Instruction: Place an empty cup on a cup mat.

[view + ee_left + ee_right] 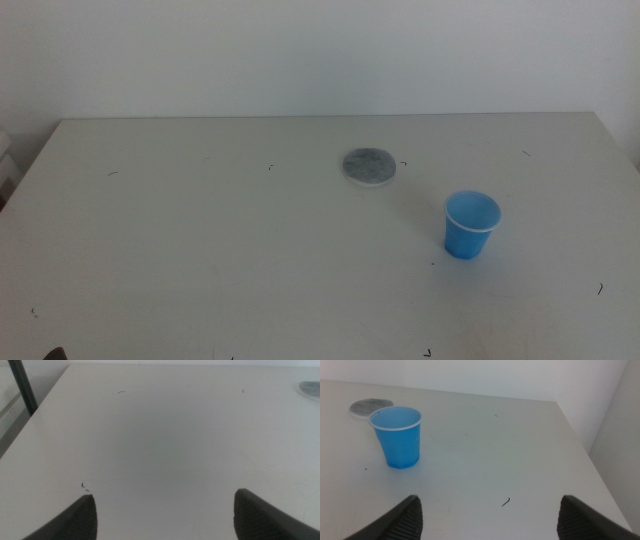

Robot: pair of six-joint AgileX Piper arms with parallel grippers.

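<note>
The blue cup [471, 224] stands upright on the white table, right of centre, empty. The right wrist view shows it too [396, 436], ahead of my right gripper [487, 515] and off to one side; the jaws stand wide apart with nothing between them. The grey cup mat [369, 166] lies flat further back, left of the cup and apart from it. It also shows in the right wrist view [370, 407] behind the cup. My left gripper [165, 515] is open over bare table near the front left, empty. An edge of the mat [311, 389] shows in the left wrist view.
The white table [200, 250] carries small dark specks. A white wall rises behind its far edge. In the left wrist view a dark post [22, 387] stands beyond the table's side edge. The table's right edge [585, 455] shows in the right wrist view.
</note>
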